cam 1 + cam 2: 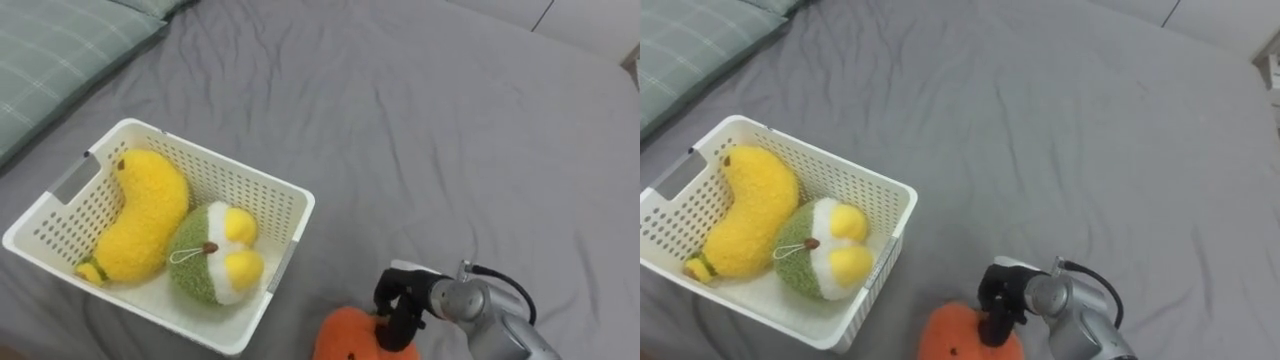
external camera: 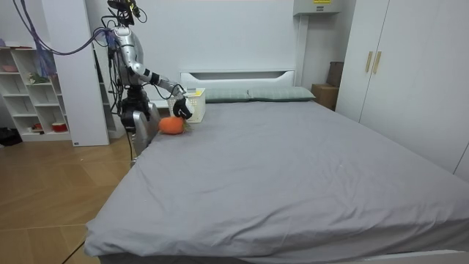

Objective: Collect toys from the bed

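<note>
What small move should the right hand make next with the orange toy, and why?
Probably lift the orange toy and carry it left, over the white basket. The right hand looks shut on the toy, which sits on the bed outside the basket; the basket already holds a banana plush and a green plush.

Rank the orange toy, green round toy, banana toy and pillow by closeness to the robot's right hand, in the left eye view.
1. The orange toy, gripped by the right hand, bottom edge.
2. The green round toy, right half of the basket.
3. The banana toy, left half of it.
4. The pillow, upper left corner.
</note>
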Robot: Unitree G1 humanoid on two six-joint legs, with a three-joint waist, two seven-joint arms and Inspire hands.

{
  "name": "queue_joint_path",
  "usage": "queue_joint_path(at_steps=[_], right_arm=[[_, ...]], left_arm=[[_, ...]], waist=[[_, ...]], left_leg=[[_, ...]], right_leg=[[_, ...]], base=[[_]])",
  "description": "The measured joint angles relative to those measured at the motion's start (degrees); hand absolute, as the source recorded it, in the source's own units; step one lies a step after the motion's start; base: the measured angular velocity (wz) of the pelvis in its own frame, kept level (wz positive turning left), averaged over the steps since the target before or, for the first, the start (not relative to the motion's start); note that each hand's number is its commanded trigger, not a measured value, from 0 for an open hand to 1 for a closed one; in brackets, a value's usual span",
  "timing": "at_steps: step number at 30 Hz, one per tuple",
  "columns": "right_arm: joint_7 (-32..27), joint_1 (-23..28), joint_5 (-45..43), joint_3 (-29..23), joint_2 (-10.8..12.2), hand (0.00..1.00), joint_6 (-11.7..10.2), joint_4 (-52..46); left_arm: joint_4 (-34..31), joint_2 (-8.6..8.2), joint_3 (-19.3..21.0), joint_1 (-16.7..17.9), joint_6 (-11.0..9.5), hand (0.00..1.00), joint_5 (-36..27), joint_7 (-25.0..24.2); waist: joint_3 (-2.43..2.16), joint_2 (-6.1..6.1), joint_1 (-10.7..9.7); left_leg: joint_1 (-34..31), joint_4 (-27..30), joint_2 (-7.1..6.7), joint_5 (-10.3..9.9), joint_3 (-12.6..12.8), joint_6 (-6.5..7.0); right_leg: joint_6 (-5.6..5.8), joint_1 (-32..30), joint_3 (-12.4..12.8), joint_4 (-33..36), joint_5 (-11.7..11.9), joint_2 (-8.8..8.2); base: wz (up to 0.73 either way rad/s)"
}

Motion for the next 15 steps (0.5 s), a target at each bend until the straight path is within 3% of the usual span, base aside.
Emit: queue_joint_path(at_steps=[3, 7, 12, 15], right_arm=[[-1.7, 0.0, 0.1, -1.9, -0.1, 1.0, -1.1, -0.9], [-3.4, 0.0, 0.3, -4.7, -0.3, 1.0, -2.3, -5.0], [-3.4, 0.0, 0.7, -7.9, -1.1, 1.0, -3.2, -10.8], [-3.4, 0.0, 1.0, -8.6, -1.9, 1.0, -3.2, -14.3]], left_arm=[[0.5, -0.07, 0.0, 0.1, -0.5, 0.0, 0.0, 0.0], [0.5, -0.08, 0.2, 0.3, -0.9, 0.0, 0.1, -0.1], [0.5, -0.19, 1.4, 0.3, -1.3, 0.0, 0.1, -0.5], [0.4, -0.18, 1.8, 0.6, -2.1, 0.0, 0.3, -0.6]], waist=[[0.19, 0.26, -0.3], [0.39, 0.65, -2.1], [0.24, 0.73, -3.3], [-0.11, 0.39, -4.0]], left_leg=[[0.4, 0.0, -0.05, 0.0, 0.0, 0.01], [0.4, 0.3, -0.09, 0.0, -0.2, 0.02], [0.7, 0.3, -0.09, 0.0, 0.2, 0.01], [1.0, 0.3, -0.09, 0.0, 0.4, 0.02]], right_leg=[[0.0, 0.5, 0.0, 0.0, 0.0, -0.02], [0.01, 0.7, -0.1, -0.1, 0.0, -0.07], [0.01, 0.7, 0.7, -0.1, 0.0, 0.02], [0.01, 0.8, 1.8, 0.0, 0.0, 0.11]], base=[[0.0], [0.01], [-0.04], [-0.06]])
